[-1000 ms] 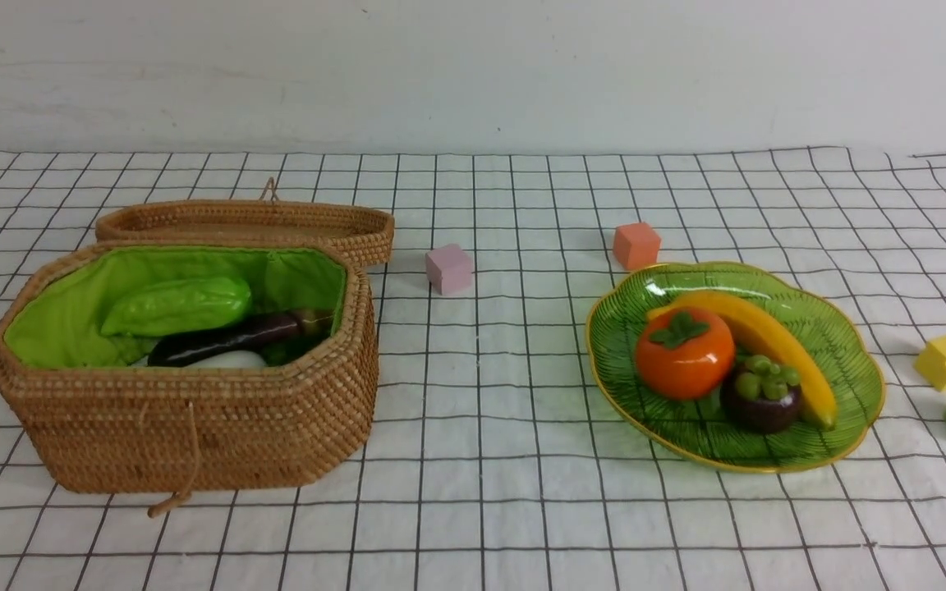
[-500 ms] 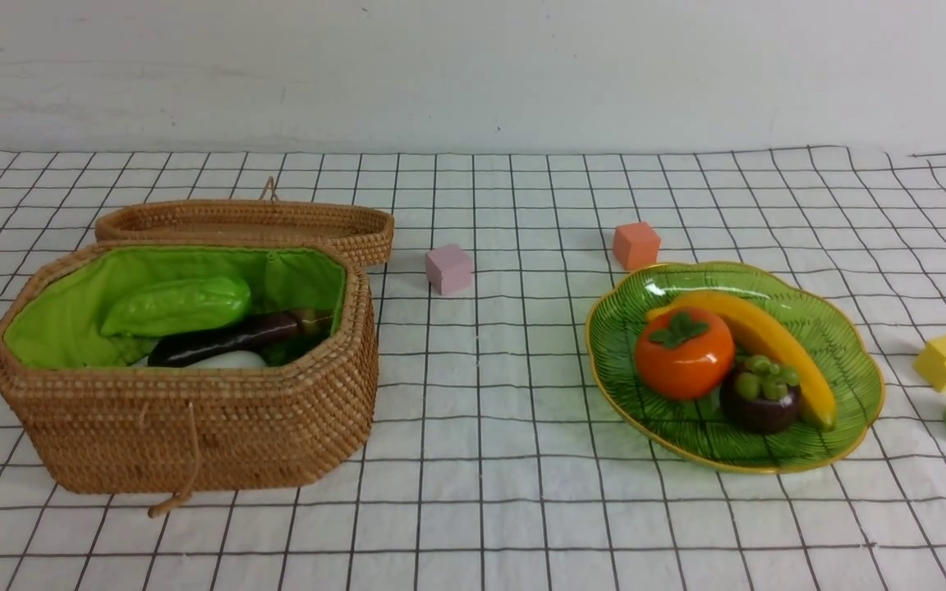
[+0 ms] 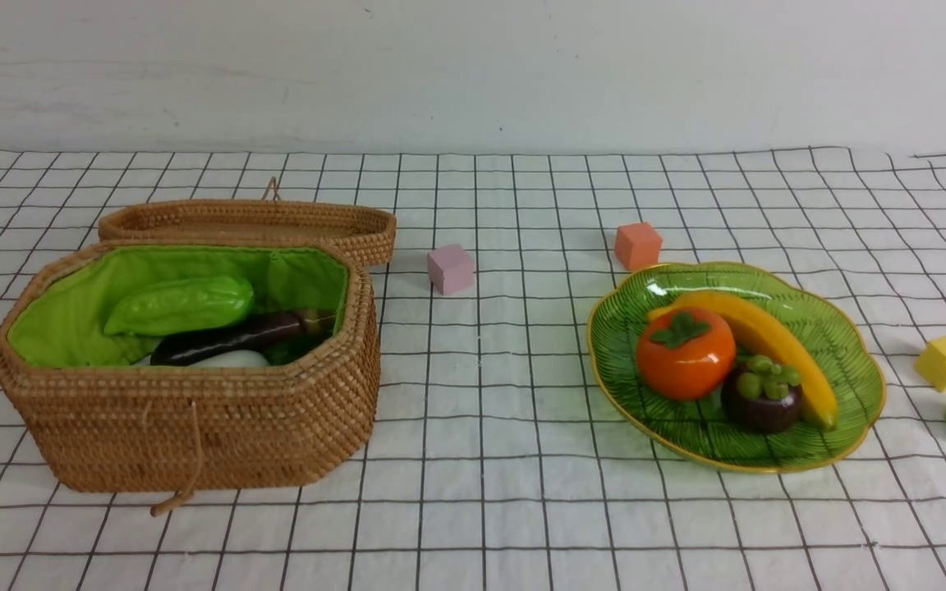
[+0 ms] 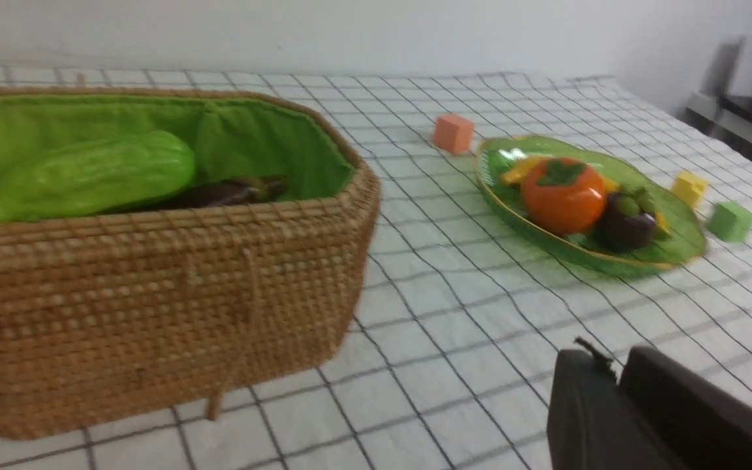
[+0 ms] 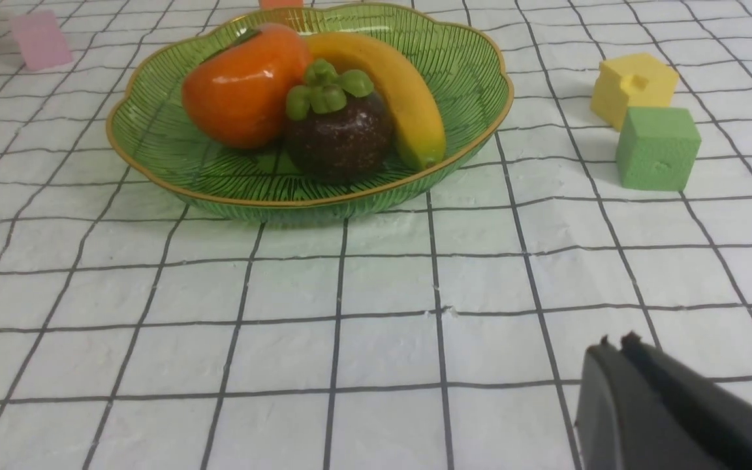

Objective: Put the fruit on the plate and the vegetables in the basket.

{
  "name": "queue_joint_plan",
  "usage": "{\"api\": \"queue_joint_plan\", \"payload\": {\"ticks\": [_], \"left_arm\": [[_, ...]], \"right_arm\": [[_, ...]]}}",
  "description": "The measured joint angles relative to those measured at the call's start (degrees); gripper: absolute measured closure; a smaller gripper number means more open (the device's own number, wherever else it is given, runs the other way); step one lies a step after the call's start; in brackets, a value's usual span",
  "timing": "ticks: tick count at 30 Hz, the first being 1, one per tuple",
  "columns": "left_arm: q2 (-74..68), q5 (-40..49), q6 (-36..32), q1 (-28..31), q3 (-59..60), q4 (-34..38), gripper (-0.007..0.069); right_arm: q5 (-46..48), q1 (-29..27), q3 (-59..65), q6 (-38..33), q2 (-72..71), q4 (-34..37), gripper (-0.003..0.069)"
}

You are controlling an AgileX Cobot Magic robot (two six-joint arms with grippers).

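My basket's (image 3: 194, 427) rim hides most of the radish (image 3: 231, 359); my left gripper (image 4: 617, 375) is cut off, blurred.

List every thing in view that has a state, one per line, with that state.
Woven wicker basket: open, green-lined.
Wicker lid: flipped back behind the basket.
Light green ridged gourd: in the basket.
Dark purple eggplant: in the basket.
White radish: in the basket, mostly hidden.
Green leaf-shaped glass plate: holding orange persimmon, purple mangosteen, yellow banana.
Left gripper: shut, empty.
Right gripper: shut, empty.
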State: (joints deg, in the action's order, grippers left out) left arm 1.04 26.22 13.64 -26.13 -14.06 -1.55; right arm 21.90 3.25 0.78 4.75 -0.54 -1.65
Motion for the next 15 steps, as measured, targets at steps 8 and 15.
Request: {"api": "queue_joint_plan", "payload": {"ticks": [8, 15], "left_arm": [[0.0, -17.2, -2.0, 20.4, 14.7, 3.3, 0.0638], [0.0, -4.2, -2.7, 21.0, 15.8, 5.2, 0.0638]], "right_arm": [[0.0, 0.0, 0.0, 0.0, 0.0, 0.0, 0.0648], [0.0, 0.0, 0.0, 0.0, 0.0, 0.0, 0.0643]]}}
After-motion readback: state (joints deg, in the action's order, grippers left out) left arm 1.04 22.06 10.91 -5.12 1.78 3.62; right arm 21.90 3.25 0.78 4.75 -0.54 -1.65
